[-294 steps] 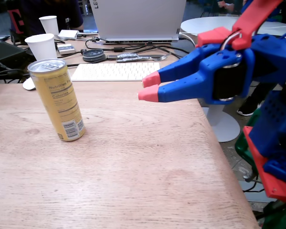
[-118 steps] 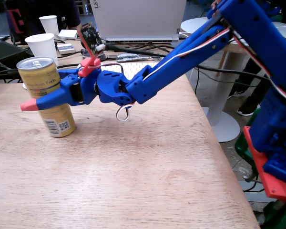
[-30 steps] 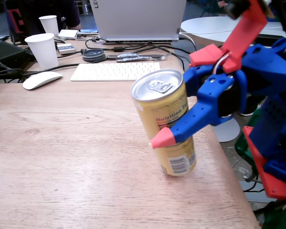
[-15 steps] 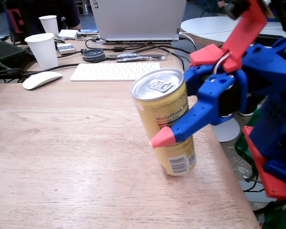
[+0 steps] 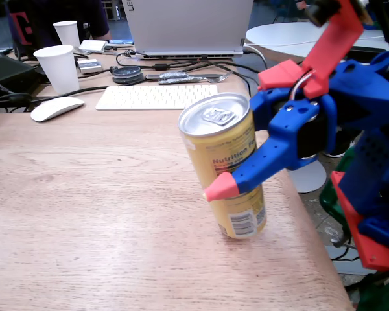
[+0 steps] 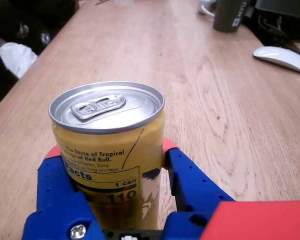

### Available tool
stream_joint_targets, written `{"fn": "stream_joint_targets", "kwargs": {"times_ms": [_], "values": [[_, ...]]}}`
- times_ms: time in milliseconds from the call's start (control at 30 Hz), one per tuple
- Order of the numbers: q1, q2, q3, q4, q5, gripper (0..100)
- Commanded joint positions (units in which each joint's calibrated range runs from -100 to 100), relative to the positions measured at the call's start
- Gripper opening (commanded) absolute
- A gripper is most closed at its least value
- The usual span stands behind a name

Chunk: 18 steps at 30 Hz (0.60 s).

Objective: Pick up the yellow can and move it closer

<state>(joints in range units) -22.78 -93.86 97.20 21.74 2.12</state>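
The yellow can (image 5: 222, 155) is a tall slim drink can with a silver top and pull tab. In the fixed view it leans to the left near the table's right edge, and I cannot tell whether its lower rim touches the wood. My blue gripper (image 5: 232, 173) with red fingertips (image 5: 220, 188) is shut on the can's middle, coming in from the right. In the wrist view the yellow can (image 6: 107, 150) fills the lower left, clamped between the two blue fingers (image 6: 190, 180) of my gripper (image 6: 110, 150). The far finger is hidden behind the can in the fixed view.
At the back of the wooden table (image 5: 104, 214) stand two white paper cups (image 5: 58, 68), a white mouse (image 5: 55, 108), a white keyboard (image 5: 157, 96), cables and a laptop (image 5: 188, 26). The table's right edge (image 5: 318, 240) runs just beside the can.
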Motion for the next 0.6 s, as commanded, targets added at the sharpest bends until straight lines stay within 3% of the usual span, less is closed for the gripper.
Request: {"fn": "stream_joint_targets", "kwargs": {"times_ms": [0,567], "values": [[-0.1,-3.1,-3.6,-1.1,0.0,19],[-0.1,-3.2,-3.0,-1.1,0.0,19]]}}
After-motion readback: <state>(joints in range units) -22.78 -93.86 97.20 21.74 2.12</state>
